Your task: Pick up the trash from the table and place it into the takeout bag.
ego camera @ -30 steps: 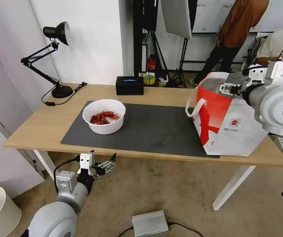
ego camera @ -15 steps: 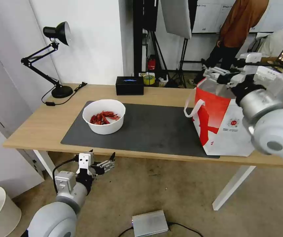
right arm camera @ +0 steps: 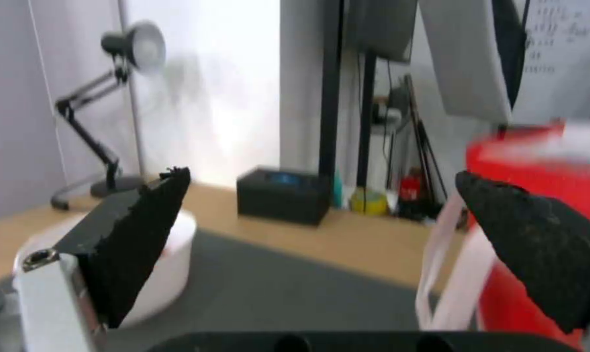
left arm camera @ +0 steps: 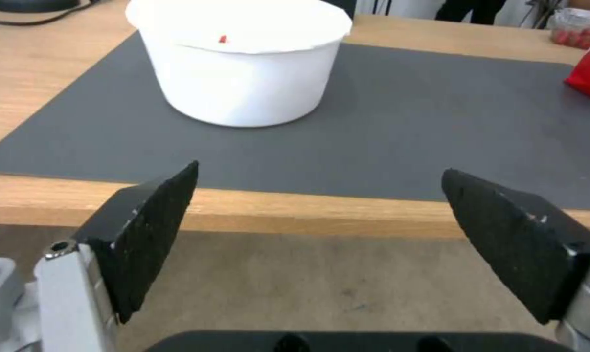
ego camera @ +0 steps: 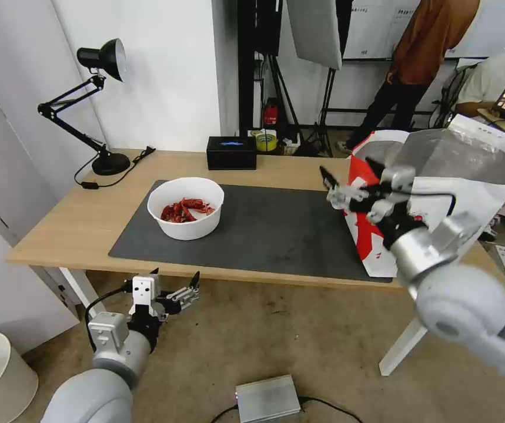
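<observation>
Foil lining of the takeout bag now shows — the right gripper has come out and down from its mouth to hang empty, jaws wide, over the mat's right part. White bowl of crayfish shells remains on the mat's left; left gripper waits wide below the near table edge.

Bag: near side partly hidden behind the right arm in the head view; logo covered; inside not visible past the foil flap. In the right wrist view, blurred and cut off at the picture's edge.

Bowl: top cut off in the left wrist view, only a small red bit of the contents visible there; in the right wrist view, mostly hidden behind a finger.

Lamp: blurred in the right wrist view.
</observation>
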### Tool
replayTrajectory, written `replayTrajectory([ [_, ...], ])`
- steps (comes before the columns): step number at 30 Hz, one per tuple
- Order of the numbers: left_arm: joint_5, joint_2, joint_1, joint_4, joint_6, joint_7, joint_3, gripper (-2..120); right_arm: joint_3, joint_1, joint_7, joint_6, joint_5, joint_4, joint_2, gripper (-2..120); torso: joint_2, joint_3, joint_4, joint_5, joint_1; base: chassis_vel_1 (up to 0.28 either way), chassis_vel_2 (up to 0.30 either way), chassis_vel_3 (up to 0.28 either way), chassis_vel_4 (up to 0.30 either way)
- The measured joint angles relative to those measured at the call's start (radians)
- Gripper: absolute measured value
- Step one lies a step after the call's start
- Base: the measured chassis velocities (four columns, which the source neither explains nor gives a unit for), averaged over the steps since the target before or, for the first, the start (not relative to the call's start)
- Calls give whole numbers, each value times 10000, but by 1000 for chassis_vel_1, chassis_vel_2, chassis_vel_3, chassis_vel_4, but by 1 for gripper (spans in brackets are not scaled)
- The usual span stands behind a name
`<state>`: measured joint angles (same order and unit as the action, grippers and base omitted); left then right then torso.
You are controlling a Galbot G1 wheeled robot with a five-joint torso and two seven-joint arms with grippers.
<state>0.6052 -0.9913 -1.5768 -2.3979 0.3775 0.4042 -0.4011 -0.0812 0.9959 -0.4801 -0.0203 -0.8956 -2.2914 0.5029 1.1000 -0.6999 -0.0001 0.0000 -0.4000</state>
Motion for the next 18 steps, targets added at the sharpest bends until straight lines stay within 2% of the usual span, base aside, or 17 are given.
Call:
replayTrajectory([
  [9,-76,-90,-255,-44,-6,4,-351,100,-69,2499,-506,23,1639,2,569,100,1,0,0,0,0,0,0,0,0],
  [18,-92,-90,-227,28,-6,6,-376,100,-497,3985,-1384,489,1905,-257,893,100,1,0,1,-1,1,0,0,0,0],
])
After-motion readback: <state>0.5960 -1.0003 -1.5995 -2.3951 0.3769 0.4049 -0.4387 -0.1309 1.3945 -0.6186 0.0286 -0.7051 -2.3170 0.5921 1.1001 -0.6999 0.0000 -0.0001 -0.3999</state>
